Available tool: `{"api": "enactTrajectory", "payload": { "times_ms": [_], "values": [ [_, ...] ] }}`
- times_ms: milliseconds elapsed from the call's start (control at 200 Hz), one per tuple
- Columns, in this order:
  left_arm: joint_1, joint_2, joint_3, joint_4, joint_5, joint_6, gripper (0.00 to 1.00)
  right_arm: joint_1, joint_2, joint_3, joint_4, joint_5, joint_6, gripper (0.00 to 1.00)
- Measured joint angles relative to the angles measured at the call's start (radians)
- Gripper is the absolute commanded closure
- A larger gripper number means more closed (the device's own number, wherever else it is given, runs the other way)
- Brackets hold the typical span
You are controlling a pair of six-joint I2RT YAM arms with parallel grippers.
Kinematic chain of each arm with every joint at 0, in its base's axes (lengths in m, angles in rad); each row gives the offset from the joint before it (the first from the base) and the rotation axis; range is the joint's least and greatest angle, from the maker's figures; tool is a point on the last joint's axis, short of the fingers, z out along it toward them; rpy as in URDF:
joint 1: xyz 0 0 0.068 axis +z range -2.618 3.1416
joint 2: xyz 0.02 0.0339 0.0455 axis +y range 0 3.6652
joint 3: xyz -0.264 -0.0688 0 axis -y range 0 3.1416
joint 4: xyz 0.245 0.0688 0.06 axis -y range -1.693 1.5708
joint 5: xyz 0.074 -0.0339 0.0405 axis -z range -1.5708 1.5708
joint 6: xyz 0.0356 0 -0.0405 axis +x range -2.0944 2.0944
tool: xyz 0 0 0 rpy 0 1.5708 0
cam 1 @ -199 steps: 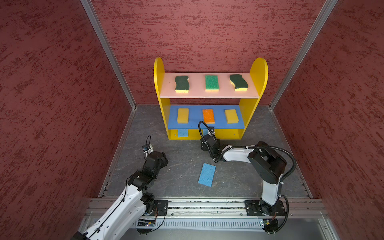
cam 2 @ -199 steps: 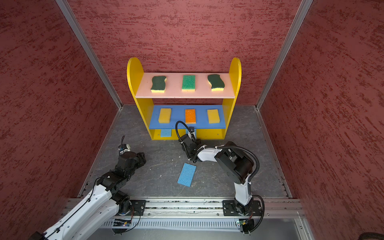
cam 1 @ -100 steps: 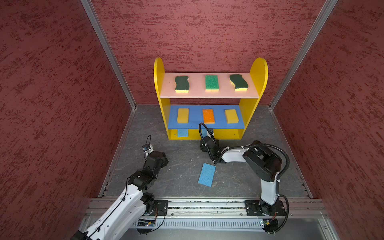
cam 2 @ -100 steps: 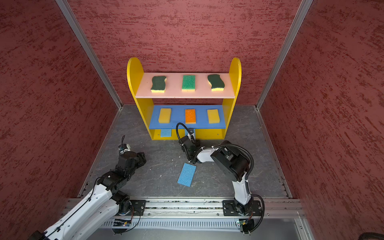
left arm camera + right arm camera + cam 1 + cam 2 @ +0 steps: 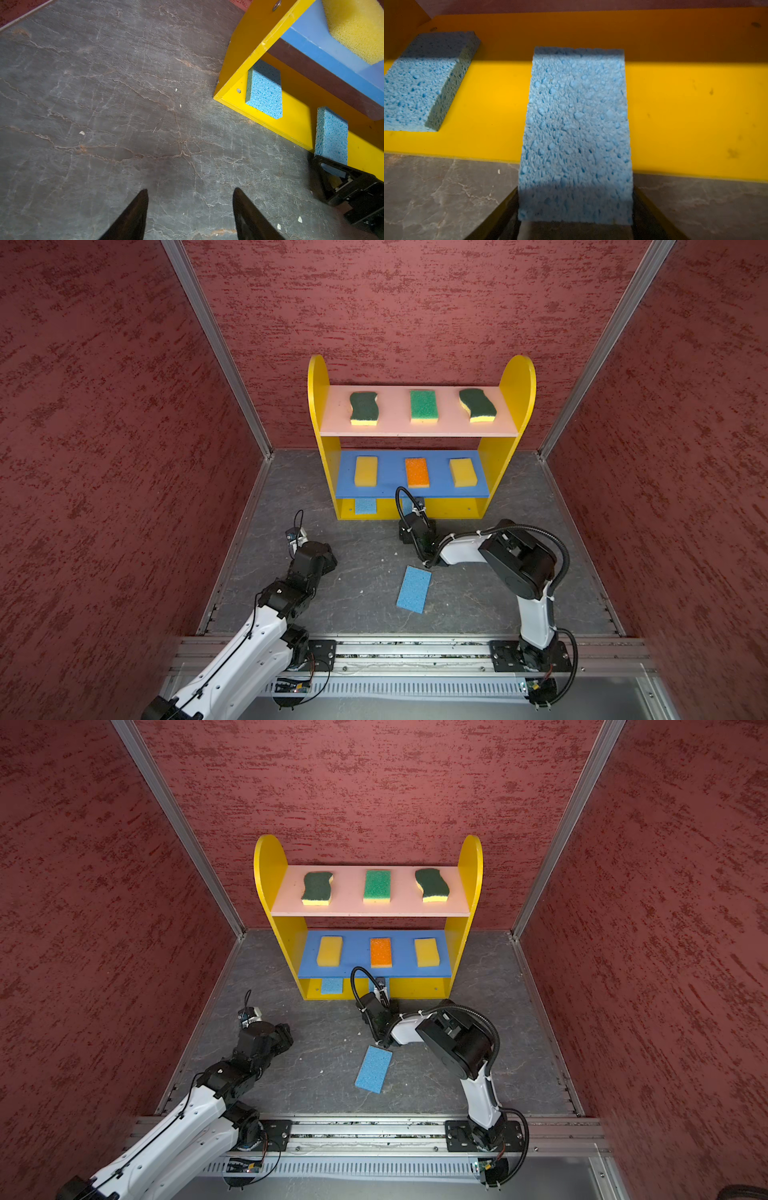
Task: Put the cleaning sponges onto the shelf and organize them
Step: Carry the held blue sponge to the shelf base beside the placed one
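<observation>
Right gripper (image 5: 575, 194) clamping blue sponge (image 5: 576, 124) over shelf (image 5: 685, 124) edge, left gripper (image 5: 190, 191) spread, empty

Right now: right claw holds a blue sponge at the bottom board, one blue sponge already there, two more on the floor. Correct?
No: only one loose blue sponge is on the floor, per both top views. Rest stands: right claw holds the gripped blue sponge at the bottom board, beside the placed blue sponge.

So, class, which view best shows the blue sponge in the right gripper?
Right wrist view: the blue sponge fills it, close up. Left wrist view shows it small, near the edge; the top views barely show it.
</observation>
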Motion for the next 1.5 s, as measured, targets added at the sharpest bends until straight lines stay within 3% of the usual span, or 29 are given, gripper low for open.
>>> {"api": "enactTrajectory", "payload": {
  "times_ms": [1503],
  "values": [
    [0.000, 0.013, -0.002, 0.008, 0.000, 0.000, 0.35, 0.003, 0.045, 0.018, 0.049, 0.085, -0.127, 0.23]
  ]
}}
